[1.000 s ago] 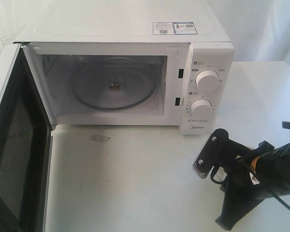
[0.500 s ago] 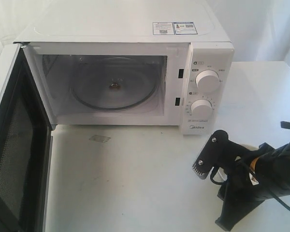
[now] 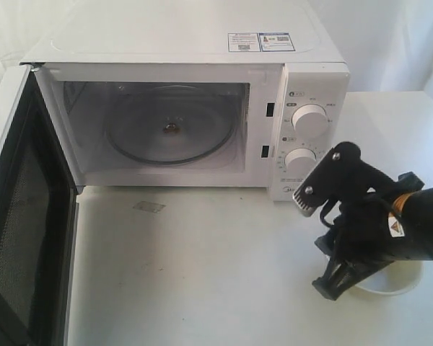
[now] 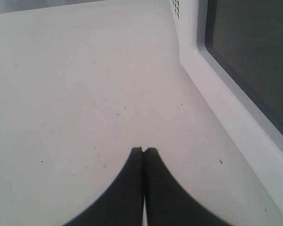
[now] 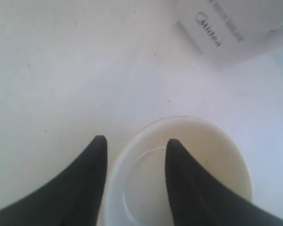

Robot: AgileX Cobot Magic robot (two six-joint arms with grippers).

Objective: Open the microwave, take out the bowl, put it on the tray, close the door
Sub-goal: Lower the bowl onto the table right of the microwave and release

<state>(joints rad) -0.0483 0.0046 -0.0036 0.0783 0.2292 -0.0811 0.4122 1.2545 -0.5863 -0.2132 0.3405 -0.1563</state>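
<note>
The microwave (image 3: 187,43) stands at the back with its door (image 3: 22,216) swung wide open to the left. Its cavity holds only the clear glass turntable (image 3: 169,130). The cream bowl (image 5: 203,155) sits on the white table at the right, in front of the knob panel; only its pale rim (image 3: 397,287) shows under the right arm. My right gripper (image 5: 136,140) is open above it, one finger outside the rim and one over the inside. My left gripper (image 4: 144,149) is shut and empty, low over the table beside the door's dark window (image 4: 254,56). No tray shows.
The two knobs (image 3: 309,121) and the Midea label (image 5: 208,29) are close to the right arm (image 3: 375,223). The open door blocks the table's left side. A small grey mark (image 3: 149,207) lies on the table in front of the cavity.
The right arm has risen and shifted right, toward the knob panel. The bowl's rim now shows beneath it on the table. Microwave and door are unmoved.
</note>
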